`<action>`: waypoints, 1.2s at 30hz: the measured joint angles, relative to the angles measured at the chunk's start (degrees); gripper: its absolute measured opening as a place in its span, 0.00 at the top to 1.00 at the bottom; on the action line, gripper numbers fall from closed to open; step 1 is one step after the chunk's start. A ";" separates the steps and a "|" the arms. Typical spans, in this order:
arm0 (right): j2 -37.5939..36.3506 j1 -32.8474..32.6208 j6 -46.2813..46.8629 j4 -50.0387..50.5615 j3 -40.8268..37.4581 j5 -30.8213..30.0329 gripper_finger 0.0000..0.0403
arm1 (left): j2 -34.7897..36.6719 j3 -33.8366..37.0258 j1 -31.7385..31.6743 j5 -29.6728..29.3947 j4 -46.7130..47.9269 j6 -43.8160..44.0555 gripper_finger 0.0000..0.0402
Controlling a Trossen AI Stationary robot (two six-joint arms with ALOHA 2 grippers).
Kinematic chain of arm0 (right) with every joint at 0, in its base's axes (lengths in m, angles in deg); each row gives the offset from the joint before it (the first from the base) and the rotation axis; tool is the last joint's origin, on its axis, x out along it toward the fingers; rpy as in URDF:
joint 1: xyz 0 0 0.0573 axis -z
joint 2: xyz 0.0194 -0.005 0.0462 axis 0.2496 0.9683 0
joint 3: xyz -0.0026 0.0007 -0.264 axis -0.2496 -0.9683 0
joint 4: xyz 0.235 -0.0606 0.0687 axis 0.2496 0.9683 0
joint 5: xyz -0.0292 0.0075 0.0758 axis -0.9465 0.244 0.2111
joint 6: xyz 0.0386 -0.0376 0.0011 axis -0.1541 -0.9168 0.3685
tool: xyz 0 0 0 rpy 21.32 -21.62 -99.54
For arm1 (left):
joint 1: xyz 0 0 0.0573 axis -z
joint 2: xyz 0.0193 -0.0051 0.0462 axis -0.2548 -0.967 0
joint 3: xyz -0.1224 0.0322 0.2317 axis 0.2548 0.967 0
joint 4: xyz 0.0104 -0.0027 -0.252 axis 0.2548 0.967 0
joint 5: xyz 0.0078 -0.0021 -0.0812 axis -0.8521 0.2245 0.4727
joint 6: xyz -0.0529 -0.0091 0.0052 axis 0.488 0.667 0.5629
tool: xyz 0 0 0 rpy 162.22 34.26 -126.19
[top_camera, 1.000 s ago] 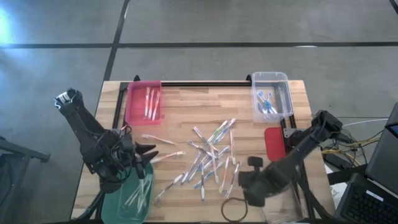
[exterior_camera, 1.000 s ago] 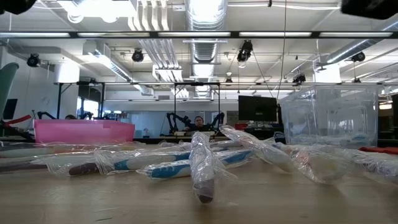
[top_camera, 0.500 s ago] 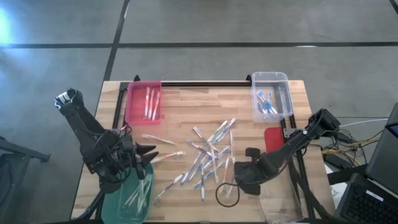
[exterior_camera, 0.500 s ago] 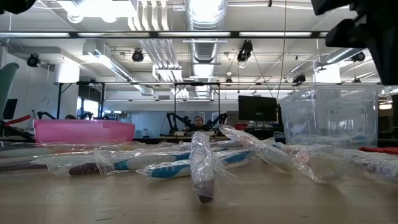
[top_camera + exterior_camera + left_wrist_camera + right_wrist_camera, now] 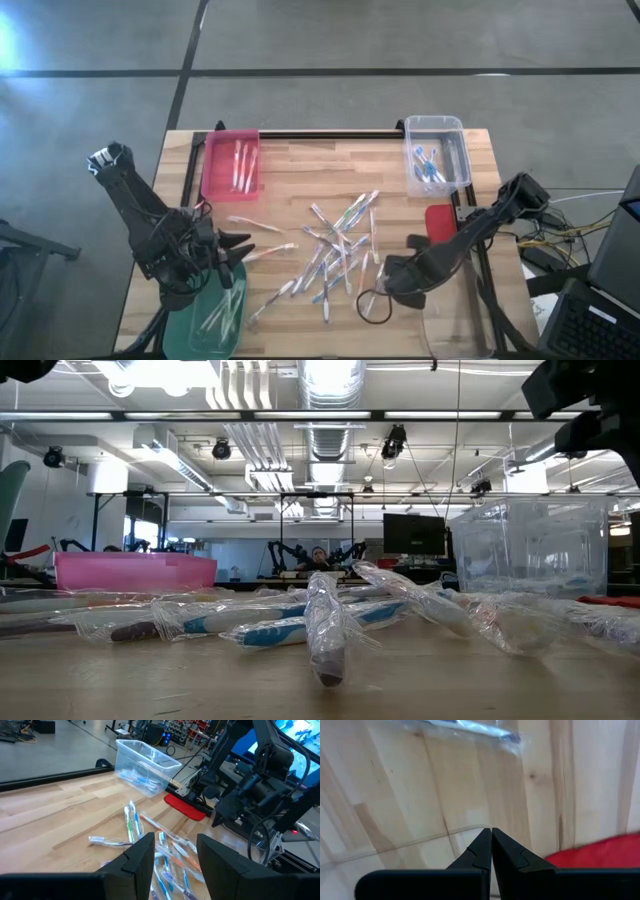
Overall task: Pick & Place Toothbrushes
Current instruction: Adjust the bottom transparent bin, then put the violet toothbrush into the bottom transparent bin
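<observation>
**Wrapped brushes spread over the middle of the worktop**

Pale butcher-block wooden worktop (image 5: 300, 170) carries a loose scatter of thin plastic-wrapped toothbrushes (image 5: 340, 250) across its middle. Three more lie in the pink rectangular bin (image 5: 232, 165) at the far left, several blue ones in the clear plastic bin (image 5: 436, 152) at the far right, and a few in the green bin (image 5: 215, 318) at the near left edge. The left tool (image 5: 243, 245) hovers above the green bin, its fingers apart and empty. The right tool (image 5: 385, 282) hangs over the near right of the scatter, fingers pressed together on nothing, beside a flat red piece (image 5: 440, 228).
</observation>
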 joint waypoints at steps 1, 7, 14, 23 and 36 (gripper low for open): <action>-0.42 -0.04 0.52 0.00 -0.46 -0.01 0.98 | 0.00 0.00 0.01 0.04 0.02 0.02 0.62; -4.01 -0.53 1.30 -3.02 -1.46 -3.70 0.98 | 0.00 0.00 0.01 0.26 0.00 -0.40 0.62; -8.54 -2.30 -0.66 -6.30 0.37 -10.23 0.98 | 0.00 0.00 0.00 0.26 0.00 -0.55 0.62; -12.33 -3.13 -11.42 -23.28 2.57 -15.71 0.98 | 0.00 0.00 0.01 0.13 0.00 -0.91 0.62; -12.17 -2.90 -12.44 -31.58 3.35 -16.83 0.98 | 0.00 0.00 -0.01 -1.01 0.00 -4.99 0.62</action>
